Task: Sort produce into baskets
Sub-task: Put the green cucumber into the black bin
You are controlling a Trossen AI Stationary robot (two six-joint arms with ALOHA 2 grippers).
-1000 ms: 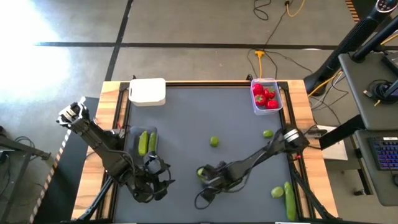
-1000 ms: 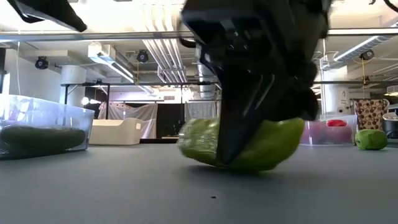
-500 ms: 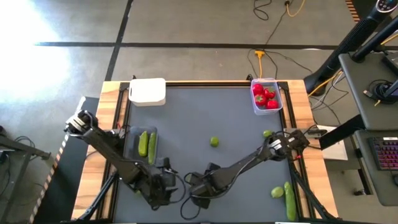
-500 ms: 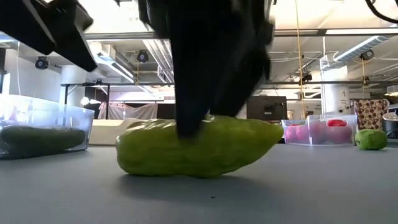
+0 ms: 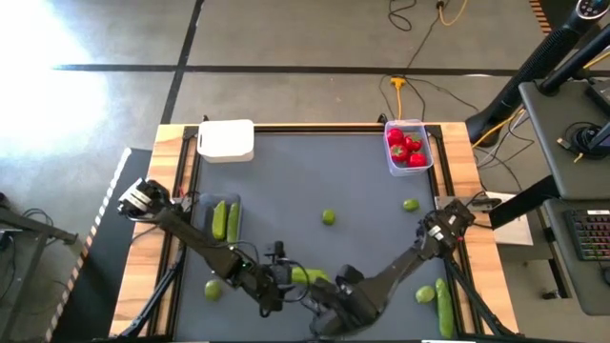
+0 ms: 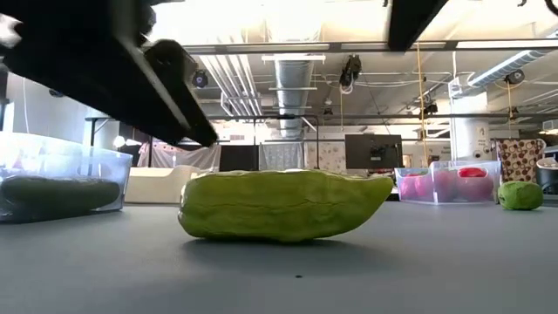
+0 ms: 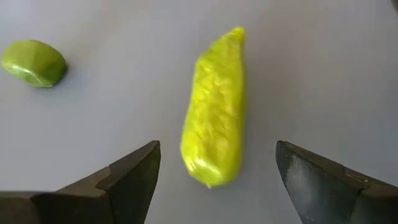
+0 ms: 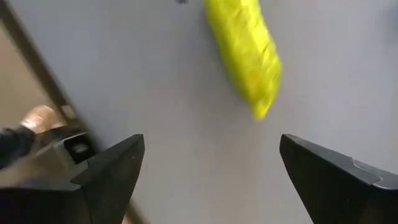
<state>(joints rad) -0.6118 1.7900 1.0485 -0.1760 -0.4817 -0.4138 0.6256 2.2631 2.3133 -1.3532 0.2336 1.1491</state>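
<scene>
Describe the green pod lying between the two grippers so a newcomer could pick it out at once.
Start at the table's near edge, where the two dark arms converge. Between the left gripper and the right gripper, both open, a long yellow-green pod lies flat on the mat. Unlike the darker pods in the clear tub, it lies loose, and it is elongated, not round like the small green balls.

A robotics lab or workshop hall

The low view shows exposed ceiling pipes [image 6: 292, 83], a hanging monitor [image 6: 373, 150] and curtained partitions [image 6: 179, 155]; the high view shows a concrete floor [image 5: 286, 38] with cables [image 5: 410, 90], and a desk with a keyboard [image 5: 593, 233].
</scene>
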